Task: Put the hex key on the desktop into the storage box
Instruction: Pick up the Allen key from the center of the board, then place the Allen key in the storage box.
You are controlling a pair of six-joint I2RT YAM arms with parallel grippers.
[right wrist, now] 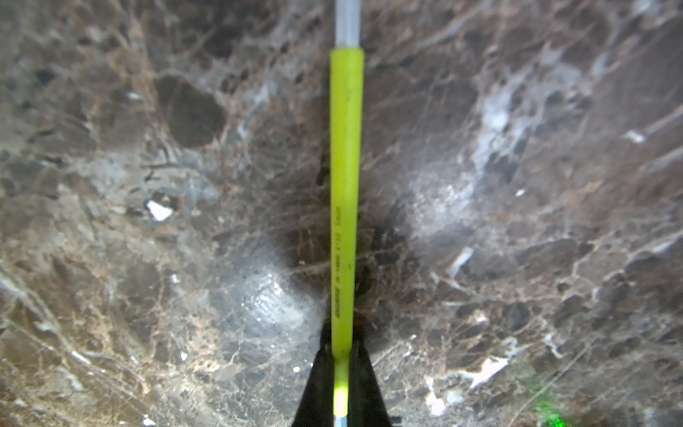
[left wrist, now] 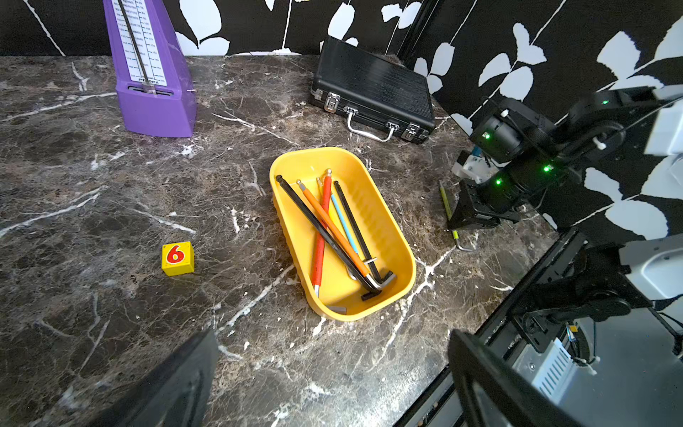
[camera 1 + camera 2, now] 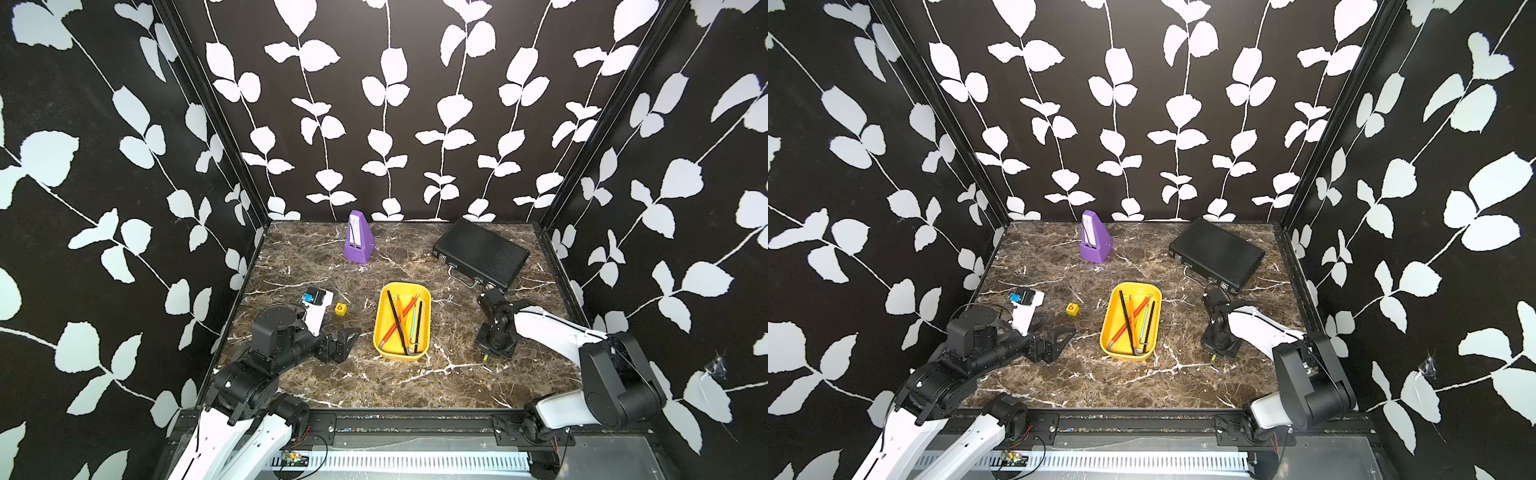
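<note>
A thin yellow-green hex key (image 1: 345,185) lies on the dark marble desktop (image 3: 374,386), to the right of the storage box. My right gripper (image 1: 342,355) points down at it and is shut on its shaft. In both top views the gripper (image 3: 487,354) (image 3: 1214,353) hides most of the key, and only the bent end (image 3: 487,367) shows. The yellow storage box (image 3: 380,328) (image 2: 369,192) sits mid-desk and holds several hex keys, black, orange, red and blue. My left gripper (image 3: 345,336) (image 2: 332,351) rests open and empty, left of the box.
A purple metronome (image 3: 358,239) stands at the back. A black ribbed briefcase (image 3: 480,251) lies at the back right, just behind the right arm. A small yellow cube with a red 6 (image 3: 340,308) sits left of the box.
</note>
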